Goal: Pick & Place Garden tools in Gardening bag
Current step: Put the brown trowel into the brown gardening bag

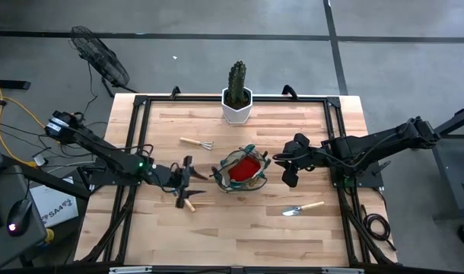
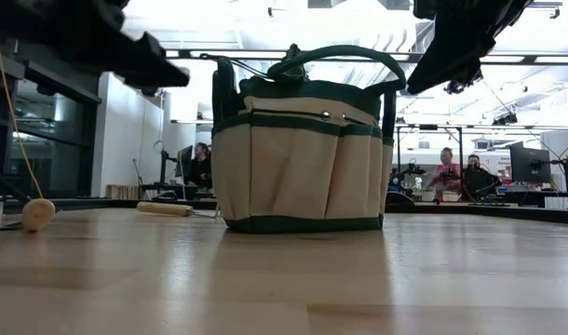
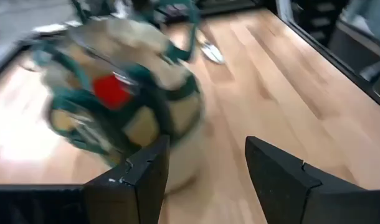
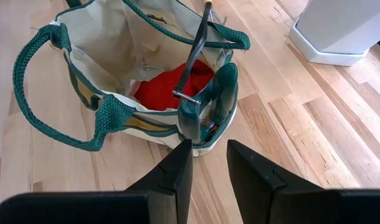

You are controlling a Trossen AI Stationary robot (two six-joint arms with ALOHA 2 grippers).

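Looking down from the high view: gardening bag (image 1: 243,170) sits mid-surface, between the two pincers, red glove (image 1: 247,167) inside it. Left pincer (image 1: 188,181) hangs just short of the bag's near side, over a wooden-handled trowel (image 1: 188,204) lying on the surface (image 1: 239,228). Right pincer (image 1: 291,166) is just off the bag's opposite side. Mini rake (image 1: 197,143) lies beyond the left pincer, toward the cactus (image 1: 236,91). Second trowel (image 1: 303,208) lies near the right pincer, apart from the bag.

Low view: bag (image 2: 303,154) stands upright, handles up; a wooden handle end (image 2: 37,214) rests on the surface off to one side. People sit in the room behind.

Left wrist view: left pincer (image 3: 205,174) is half open with nothing between its fingers; bag (image 3: 121,106) just ahead, glove's red showing.

Right wrist view: right pincer (image 4: 209,168) stands narrowly parted, pinching nothing; bag (image 4: 115,93) right ahead, with dark-handled pruning shears (image 4: 196,56) poking out over the rim beside the glove (image 4: 171,87).

Risks, as judged: soft bag may slide or tip if a pincer brushes a loop handle on the way in; shears leaning over the rim could be knocked out; the flat trowel under the left pincer may skid away if the fingers close off-centre on the handle.
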